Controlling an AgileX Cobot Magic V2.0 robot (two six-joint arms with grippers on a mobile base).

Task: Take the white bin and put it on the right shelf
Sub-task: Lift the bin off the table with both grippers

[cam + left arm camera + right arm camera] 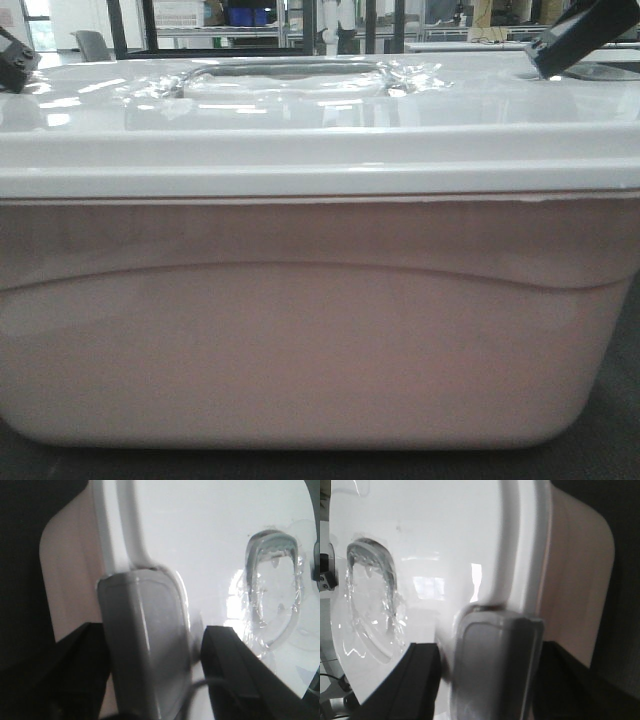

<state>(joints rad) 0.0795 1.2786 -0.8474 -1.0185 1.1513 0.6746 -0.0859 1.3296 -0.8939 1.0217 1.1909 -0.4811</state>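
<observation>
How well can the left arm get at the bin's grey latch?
Probably yes: the left gripper straddles the latch at the end of the bin, one finger on each side, and nothing else lies between.

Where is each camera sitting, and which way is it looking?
Front: low, facing the white bin side-on; left end effector and right end effector peek in above.
Left wrist: over the lid's left end, looking down; black fingers straddle a grey latch.
Right wrist: the same at the right end.
Both wrists share the recessed handle.
</observation>
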